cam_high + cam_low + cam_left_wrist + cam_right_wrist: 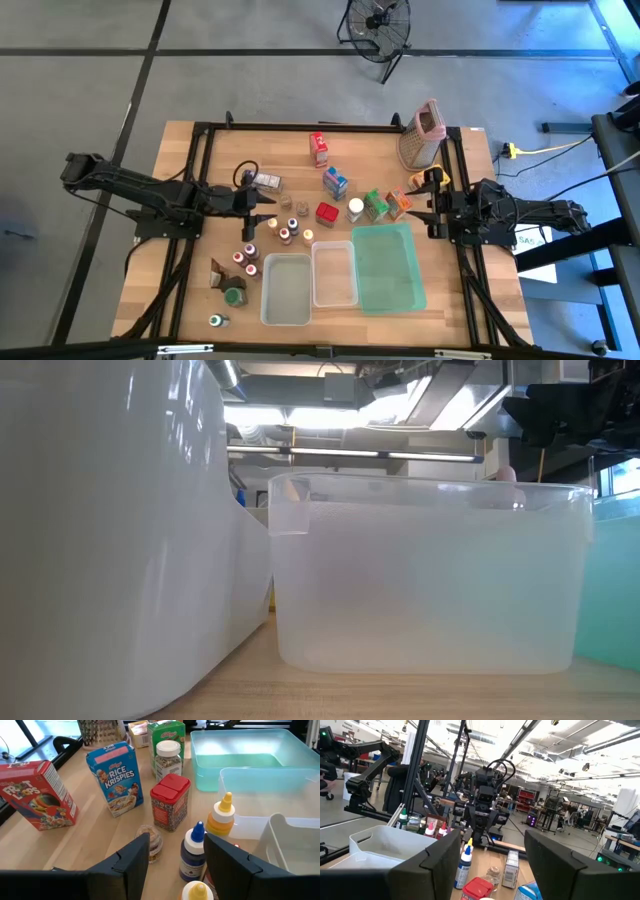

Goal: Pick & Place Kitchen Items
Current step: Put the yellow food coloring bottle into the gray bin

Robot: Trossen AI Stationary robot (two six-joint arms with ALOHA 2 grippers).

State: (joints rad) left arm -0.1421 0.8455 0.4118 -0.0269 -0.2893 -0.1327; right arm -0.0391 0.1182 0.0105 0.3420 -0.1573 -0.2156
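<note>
1. high view: left gripper (266, 206) over table (190, 160) left of centre, fingers apart, empty.
2. middle: kitchen items (329, 183) scattered, bottles and cartons above clear tubs (286, 290).
3. right gripper (425, 203) beside green tray (388, 268), fingers apart, empty.

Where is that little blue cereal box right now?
In the high view, the blue Rice Krispies box stands mid-table, between the red cereal box behind it and the red-lidded shaker in front, left of the white-capped jar.
</note>
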